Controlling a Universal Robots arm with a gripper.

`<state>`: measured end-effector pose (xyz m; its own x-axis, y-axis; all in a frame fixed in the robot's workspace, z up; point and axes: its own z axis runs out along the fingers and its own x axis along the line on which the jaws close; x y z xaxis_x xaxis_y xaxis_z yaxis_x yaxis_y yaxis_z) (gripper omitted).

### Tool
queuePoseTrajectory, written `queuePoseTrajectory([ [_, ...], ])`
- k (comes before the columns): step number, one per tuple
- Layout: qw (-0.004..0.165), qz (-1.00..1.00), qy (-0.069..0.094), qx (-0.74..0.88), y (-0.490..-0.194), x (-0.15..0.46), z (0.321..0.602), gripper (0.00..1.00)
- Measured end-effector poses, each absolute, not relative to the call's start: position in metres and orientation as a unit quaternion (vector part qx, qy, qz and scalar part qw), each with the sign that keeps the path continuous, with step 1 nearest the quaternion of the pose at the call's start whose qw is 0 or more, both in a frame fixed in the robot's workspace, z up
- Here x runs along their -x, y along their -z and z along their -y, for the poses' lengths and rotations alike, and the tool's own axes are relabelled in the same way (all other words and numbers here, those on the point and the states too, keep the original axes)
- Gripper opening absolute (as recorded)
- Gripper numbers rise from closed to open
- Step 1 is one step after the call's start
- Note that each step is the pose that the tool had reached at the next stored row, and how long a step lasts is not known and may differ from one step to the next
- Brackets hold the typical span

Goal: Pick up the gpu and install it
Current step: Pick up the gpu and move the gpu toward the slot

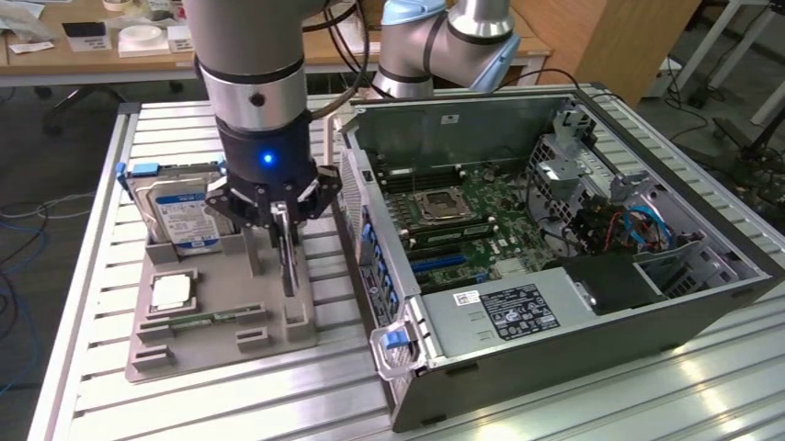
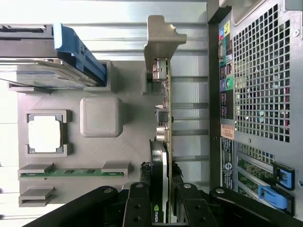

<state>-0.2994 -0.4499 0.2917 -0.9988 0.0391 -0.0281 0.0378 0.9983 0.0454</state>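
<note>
Ideally the fingers (image 2: 138,208), pinching the upright gpu (image 2: 159,165), should draw it straight up out of the tray (image 2: 130,78), untilted.

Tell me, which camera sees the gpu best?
The wrist view: the gpu hangs on edge, with most of its long top edge in sight. In the exterior view it is a thin dark sliver under the hand.

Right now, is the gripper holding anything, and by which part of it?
The gripper holds the gpu by its upper edge, one finger on each face; the card hangs on edge above the grey tray.
</note>
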Motion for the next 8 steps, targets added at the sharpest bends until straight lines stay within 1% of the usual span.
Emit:
queuePoseTrajectory([
  [8,0.014,-0.999,-0.022,-0.019,-0.311,0.299,0.450,0.27],
])
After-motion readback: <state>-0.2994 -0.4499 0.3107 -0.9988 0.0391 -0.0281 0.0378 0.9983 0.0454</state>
